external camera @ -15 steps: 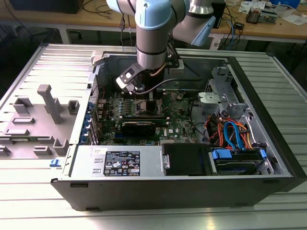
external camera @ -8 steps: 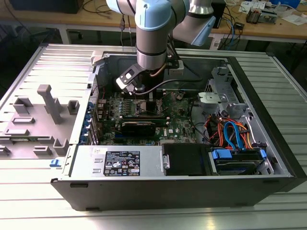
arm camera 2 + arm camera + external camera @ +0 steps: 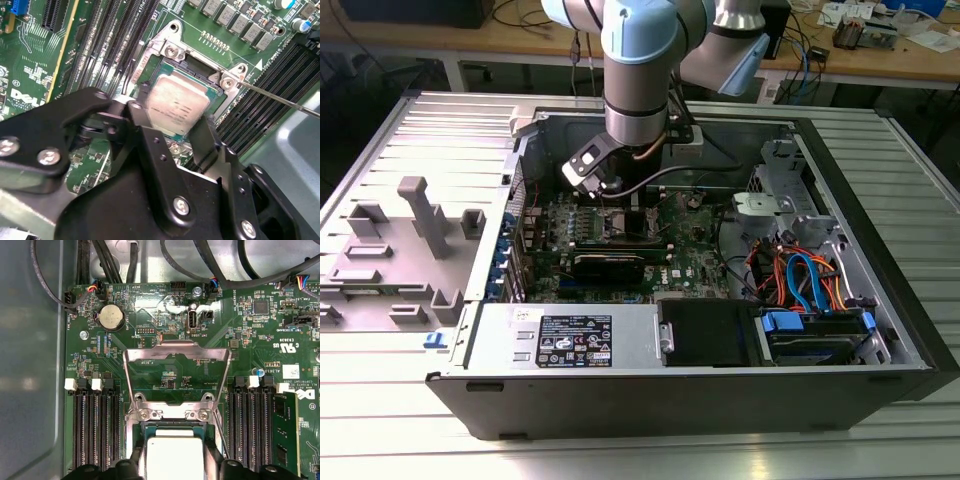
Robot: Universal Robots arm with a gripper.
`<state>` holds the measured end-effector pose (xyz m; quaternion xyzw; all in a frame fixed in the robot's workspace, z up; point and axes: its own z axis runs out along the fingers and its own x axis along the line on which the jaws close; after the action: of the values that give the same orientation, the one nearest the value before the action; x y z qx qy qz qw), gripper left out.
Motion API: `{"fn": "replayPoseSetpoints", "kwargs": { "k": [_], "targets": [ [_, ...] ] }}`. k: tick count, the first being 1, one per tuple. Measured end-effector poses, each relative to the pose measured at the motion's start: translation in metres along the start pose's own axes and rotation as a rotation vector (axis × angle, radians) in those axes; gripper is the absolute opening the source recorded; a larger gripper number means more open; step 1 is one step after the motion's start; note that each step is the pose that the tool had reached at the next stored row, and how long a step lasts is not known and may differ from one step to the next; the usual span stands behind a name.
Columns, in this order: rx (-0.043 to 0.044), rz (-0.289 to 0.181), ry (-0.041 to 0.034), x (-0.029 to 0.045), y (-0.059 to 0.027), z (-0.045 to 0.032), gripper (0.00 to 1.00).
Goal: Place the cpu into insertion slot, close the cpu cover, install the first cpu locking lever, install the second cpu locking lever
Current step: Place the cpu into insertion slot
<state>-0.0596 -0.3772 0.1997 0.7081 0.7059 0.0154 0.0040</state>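
Note:
The cpu (image 3: pixel 177 100), a small square chip with a silvery top, sits between my black fingers (image 3: pixel 141 112) right over the insertion slot (image 3: pixel 199 67). My gripper (image 3: pixel 175 114) is shut on the chip's two opposite edges. In the first wrist view the cpu (image 3: pixel 172 457) lies at the slot's silvery rim (image 3: pixel 172 413), and the cpu cover (image 3: pixel 176 349) stands swung open beyond it. A thin locking lever (image 3: pixel 280 97) sticks out free beside the slot. In the exterior view my gripper (image 3: pixel 620 195) reaches down into the open computer case (image 3: pixel 720 385).
Long black memory slots (image 3: pixel 95 425) flank the socket, with a fitted memory stick (image 3: pixel 284 435) on one side. A coin battery (image 3: pixel 110 317) and black cables (image 3: pixel 107 260) lie beyond the cover. Grey fixtures (image 3: pixel 415 235) stand at the exterior view's left, a drive bay with coloured cables (image 3: pixel 800 285) at its right.

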Motion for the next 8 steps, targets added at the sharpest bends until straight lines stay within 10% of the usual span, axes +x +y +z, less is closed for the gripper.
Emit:
{"fn": "replayPoseSetpoints", "kwargs": {
  "k": [8],
  "targets": [
    [-0.0001, 0.003, 0.0007, 0.0012, 0.0002, 0.0007, 0.62]
  ]
}}
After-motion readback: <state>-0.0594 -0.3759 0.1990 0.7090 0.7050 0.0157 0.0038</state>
